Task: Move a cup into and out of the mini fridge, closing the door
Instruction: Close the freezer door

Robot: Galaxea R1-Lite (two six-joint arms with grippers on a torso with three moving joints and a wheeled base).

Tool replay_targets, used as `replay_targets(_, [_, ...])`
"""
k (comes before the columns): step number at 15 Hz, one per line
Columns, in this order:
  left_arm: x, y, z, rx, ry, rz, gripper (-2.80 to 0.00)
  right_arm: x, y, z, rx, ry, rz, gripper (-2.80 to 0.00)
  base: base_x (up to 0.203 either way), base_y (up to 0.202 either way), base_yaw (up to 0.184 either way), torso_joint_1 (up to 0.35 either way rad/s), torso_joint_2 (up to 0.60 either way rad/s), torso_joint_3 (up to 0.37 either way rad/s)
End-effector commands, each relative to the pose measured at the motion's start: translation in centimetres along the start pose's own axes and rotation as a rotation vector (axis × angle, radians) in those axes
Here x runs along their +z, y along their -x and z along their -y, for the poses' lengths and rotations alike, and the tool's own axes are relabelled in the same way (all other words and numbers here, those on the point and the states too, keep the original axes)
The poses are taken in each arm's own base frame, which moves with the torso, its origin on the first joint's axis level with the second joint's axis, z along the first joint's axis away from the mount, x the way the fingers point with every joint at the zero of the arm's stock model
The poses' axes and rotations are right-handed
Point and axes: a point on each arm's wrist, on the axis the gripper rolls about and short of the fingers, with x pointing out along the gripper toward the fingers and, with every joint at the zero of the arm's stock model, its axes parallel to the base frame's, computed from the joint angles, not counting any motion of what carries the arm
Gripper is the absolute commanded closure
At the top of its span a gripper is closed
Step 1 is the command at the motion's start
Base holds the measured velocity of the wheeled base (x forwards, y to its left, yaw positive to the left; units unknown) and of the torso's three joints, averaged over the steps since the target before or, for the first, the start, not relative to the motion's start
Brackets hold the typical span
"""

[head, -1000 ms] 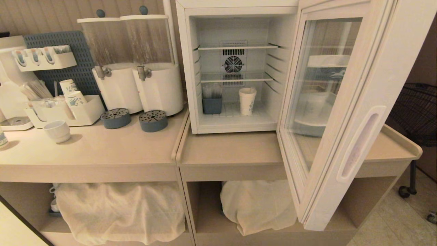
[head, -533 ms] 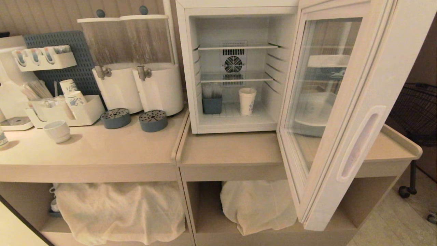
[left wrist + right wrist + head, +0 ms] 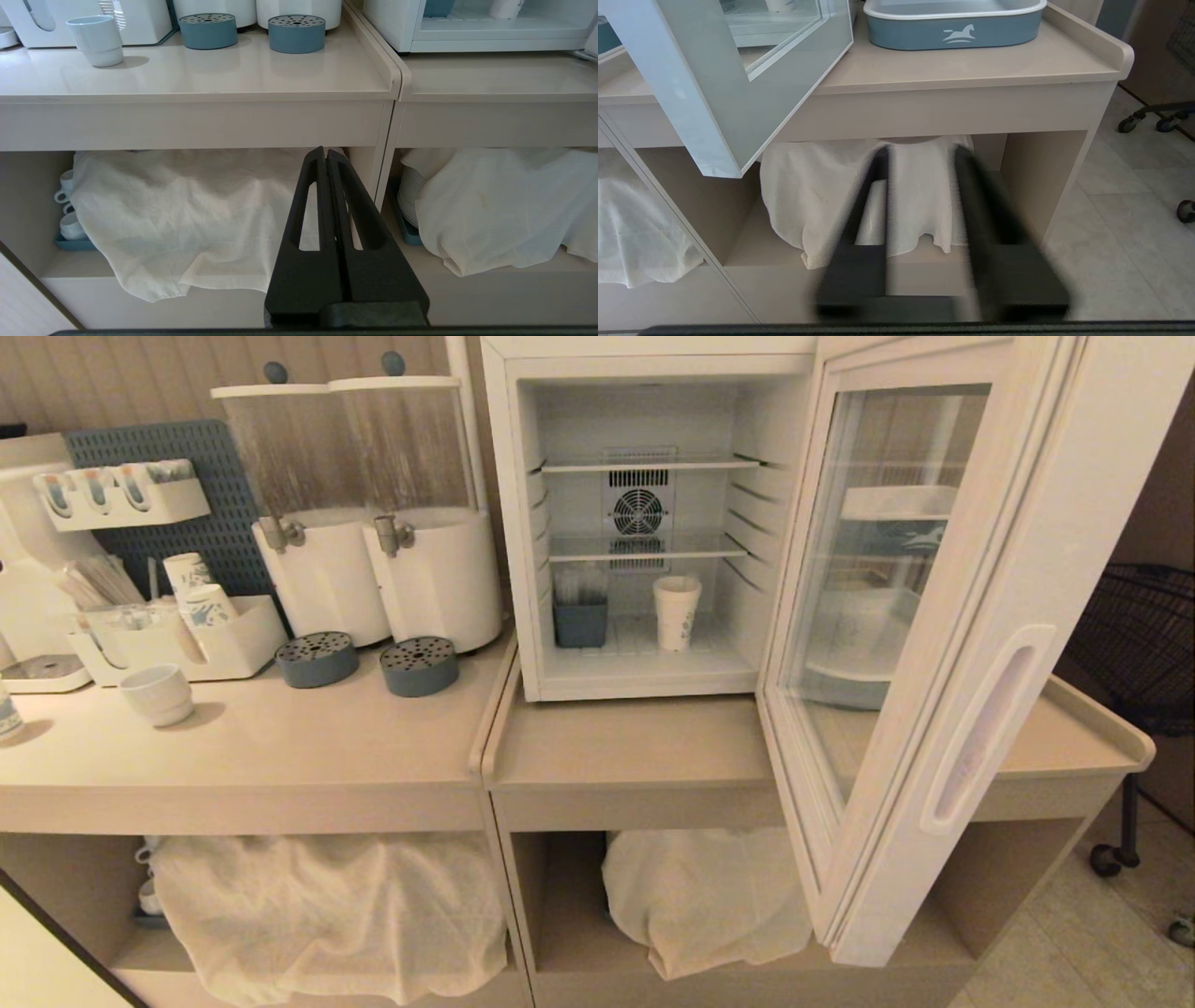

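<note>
The white mini fridge [image 3: 512,523] stands on the right counter with its glass-paned door [image 3: 1004,616] swung wide open toward me. The tall white paper cup [image 3: 677,611] stands upright on the fridge floor, below the lower wire shelf. Neither gripper shows in the head view. In the left wrist view my left gripper [image 3: 325,153] is shut and empty, low in front of the counter's under-shelf. In the right wrist view my right gripper [image 3: 920,151] is open and empty, below the counter, with the door's lower corner [image 3: 714,116] to one side.
A small blue bin [image 3: 579,621] sits beside the cup in the fridge. Two drink dispensers [image 3: 383,569], a squat mug [image 3: 157,693] and an organiser of paper cups [image 3: 187,625] fill the left counter. A blue tray [image 3: 955,23] sits behind the door. Cloth [image 3: 327,915] covers the lower shelves.
</note>
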Motion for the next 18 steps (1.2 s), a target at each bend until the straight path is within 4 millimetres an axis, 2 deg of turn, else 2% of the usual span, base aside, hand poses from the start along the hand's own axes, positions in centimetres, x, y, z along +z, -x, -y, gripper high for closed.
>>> replay_targets(1, [-0.45, -0.12, -0.01, 0.0, 0.001, -0.016, 0.0, -0.05, -0.01, 0.0, 0.0, 0.0, 0.0, -2.8, 0.0, 0.0, 0.0, 0.0, 0.0, 0.0])
replay_targets(18, [-0.46, -0.12, -0.01, 0.0, 0.001, -0.017, 0.0, -0.48, -0.15, -0.01, 0.002, -0.003, -0.014, -2.8, 0.0, 0.0, 0.0, 0.0, 0.0, 0.0])
